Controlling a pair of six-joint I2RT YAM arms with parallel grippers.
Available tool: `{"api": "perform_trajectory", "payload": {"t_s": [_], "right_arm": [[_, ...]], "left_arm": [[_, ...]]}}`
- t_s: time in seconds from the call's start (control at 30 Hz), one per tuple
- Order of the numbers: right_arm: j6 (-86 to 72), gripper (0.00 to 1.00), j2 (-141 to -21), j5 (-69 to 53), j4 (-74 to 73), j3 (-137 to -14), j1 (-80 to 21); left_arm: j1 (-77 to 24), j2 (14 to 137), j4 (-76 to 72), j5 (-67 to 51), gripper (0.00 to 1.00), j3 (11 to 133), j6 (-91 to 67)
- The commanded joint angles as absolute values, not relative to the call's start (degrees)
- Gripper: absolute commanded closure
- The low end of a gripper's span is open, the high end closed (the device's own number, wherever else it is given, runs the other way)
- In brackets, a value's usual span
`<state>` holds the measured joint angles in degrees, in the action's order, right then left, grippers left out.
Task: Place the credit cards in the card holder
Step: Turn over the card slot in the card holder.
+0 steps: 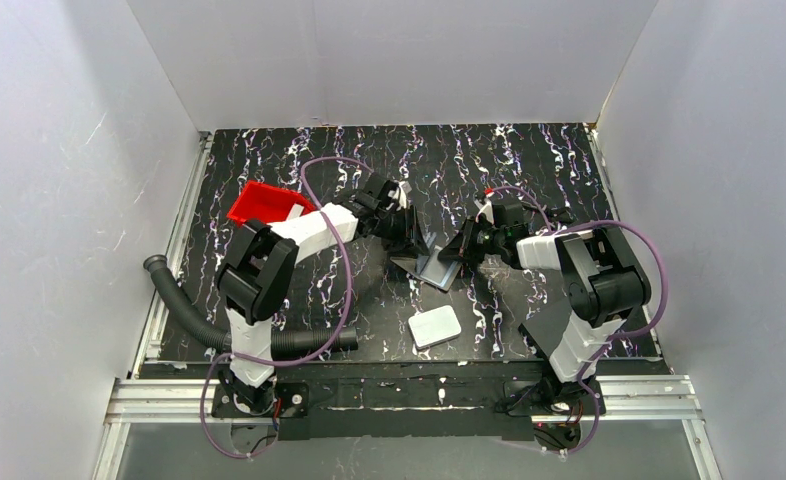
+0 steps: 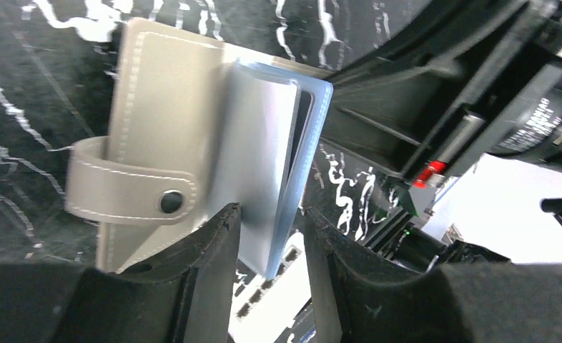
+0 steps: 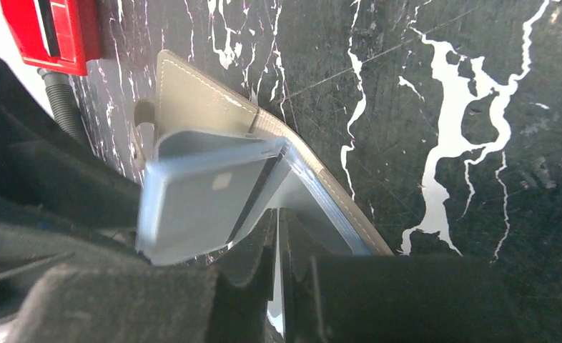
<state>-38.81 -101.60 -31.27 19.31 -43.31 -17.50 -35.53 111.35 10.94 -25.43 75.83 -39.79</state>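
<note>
Top external view showed both arms reaching inward over the black marbled table [image 1: 529, 170]. The left gripper [image 1: 406, 228] and the right gripper [image 1: 466, 248] met at the card holder [image 1: 431, 265], which sat opened in a V near the middle of the table, between the two. A red tray [image 1: 266, 203] lay toward the far left beside the left arm, and a white slab [image 1: 435, 326] lay flat nearer the bases, apart from the holder. From the left wrist, the holder's grey-beige stitched cover was spread open with its snap strap [image 2: 131, 193] curling off one side. The holder's plastic sleeves, a pale blue-grey sheaf, rose from its inner face, and the left fingers sat one on each side of the sheaf's lower edge, part open. From the right wrist, the right fingers were pressed almost together just beside the holder's edge, with only a thin pale line between them. That line may have been a card or leaf seen edge-on, but the view was too poor to say.
</note>
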Motion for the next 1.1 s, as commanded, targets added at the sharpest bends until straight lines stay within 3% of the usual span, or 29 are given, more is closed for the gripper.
{"api": "perform_trajectory", "payload": {"t_s": [0.0,0.3,0.73,1.07], "right_arm": [[-37.9,0.85,-99.3,-31.3,18.9,-43.2,-17.6],[-38.0,0.80,-97.4,-31.6,17.9,-43.5,-17.6],[-39.2,0.80,-97.1,-33.0,18.6,-43.6,-17.6],[-39.1,0.81,-97.2,-33.4,18.8,-43.6,-17.6]], "left_arm": [[-36.5,106.8,8.6,-27.7,0.64,75.8,-41.3],[-36.6,107.9,14.2,-23.2,0.62,77.0,-38.4],[-42.2,110.8,25.7,-11.3,0.46,86.5,-29.5],[-43.5,115.0,30.7,-8.9,0.47,91.8,-28.0]]}}
